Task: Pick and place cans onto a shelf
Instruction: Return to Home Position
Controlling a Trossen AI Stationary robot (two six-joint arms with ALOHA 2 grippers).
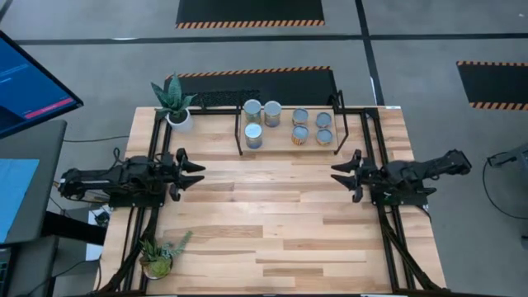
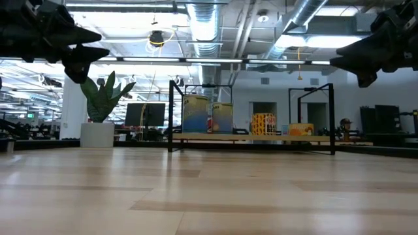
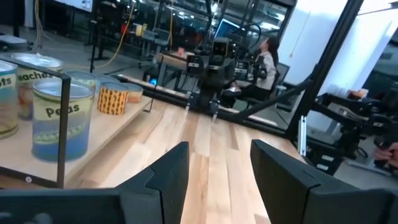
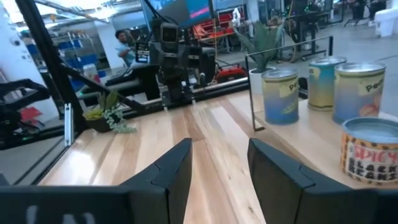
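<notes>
Several cans stand upright on their bases on the shelf [image 1: 285, 148], a low light-wood board in a black frame at the table's far middle. Three taller blue-labelled cans [image 1: 253, 134] stand at its left end. Several shorter orange-labelled cans [image 1: 300, 134] stand at its right end. In the low view the cans [image 2: 196, 114] stand on the shelf board [image 2: 251, 137]. My left gripper [image 1: 198, 172] is open and empty above the table's left middle. My right gripper [image 1: 337, 175] is open and empty above the right middle. Both point toward the table's centre, nearer than the shelf.
A potted plant [image 1: 173, 103] stands at the far left corner, next to the shelf, and another plant [image 1: 157, 256] at the near left corner. Bare wooden tabletop [image 1: 272, 214] lies between and in front of the grippers. A monitor [image 1: 33, 82] stands off the table's left.
</notes>
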